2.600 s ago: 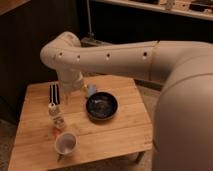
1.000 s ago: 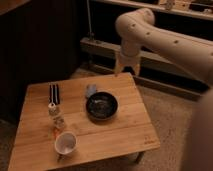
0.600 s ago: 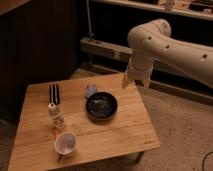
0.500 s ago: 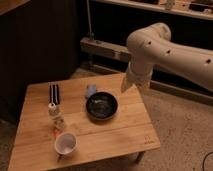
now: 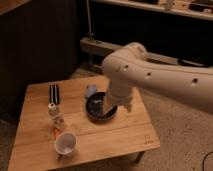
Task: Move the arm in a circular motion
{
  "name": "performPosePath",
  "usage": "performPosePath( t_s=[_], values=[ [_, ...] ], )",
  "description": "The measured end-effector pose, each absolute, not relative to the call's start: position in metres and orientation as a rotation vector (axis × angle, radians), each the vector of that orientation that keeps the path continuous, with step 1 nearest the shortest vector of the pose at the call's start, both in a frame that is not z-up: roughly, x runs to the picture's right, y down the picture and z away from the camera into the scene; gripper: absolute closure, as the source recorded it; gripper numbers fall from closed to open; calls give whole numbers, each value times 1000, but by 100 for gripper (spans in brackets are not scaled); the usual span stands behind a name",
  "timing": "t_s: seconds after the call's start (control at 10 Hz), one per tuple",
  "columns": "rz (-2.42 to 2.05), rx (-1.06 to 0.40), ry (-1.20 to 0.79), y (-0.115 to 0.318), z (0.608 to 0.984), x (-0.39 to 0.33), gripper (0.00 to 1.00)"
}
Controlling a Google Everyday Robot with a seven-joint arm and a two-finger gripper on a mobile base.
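Note:
The cream-white arm (image 5: 150,75) reaches in from the right edge, bends at a rounded joint (image 5: 125,62) and points down over the wooden table (image 5: 125,132). The gripper (image 5: 111,109) at its tapered lower end hangs high up, in front of the right side of a black bowl (image 5: 97,109) in the middle of the table. Part of the bowl is hidden behind the arm.
A white cup (image 5: 65,143) stands near the table's front left. A small bottle (image 5: 52,111) and a black-and-white striped object (image 5: 53,93) are on the left. A grey-blue item (image 5: 91,90) lies behind the bowl. A dark cabinet and a low shelf stand behind the table.
The arm has swung to the front and left, from above the table's far right corner to in front of the black bowl. The things on the table have not moved.

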State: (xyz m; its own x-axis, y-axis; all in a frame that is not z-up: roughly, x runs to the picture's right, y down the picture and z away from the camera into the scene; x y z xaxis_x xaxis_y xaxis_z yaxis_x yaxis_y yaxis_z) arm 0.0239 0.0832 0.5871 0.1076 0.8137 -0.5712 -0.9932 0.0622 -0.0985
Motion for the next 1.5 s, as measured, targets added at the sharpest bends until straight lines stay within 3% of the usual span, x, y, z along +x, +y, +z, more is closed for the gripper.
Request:
performPosePath(
  t_s=[0.8,1.1,1.5],
  values=[
    [1047,-587,305,35,630,-160,35],
    [1014,-550,283,-5,655,-172,35],
    [1072,-493,272,-81,695,-127,35]
  ],
)
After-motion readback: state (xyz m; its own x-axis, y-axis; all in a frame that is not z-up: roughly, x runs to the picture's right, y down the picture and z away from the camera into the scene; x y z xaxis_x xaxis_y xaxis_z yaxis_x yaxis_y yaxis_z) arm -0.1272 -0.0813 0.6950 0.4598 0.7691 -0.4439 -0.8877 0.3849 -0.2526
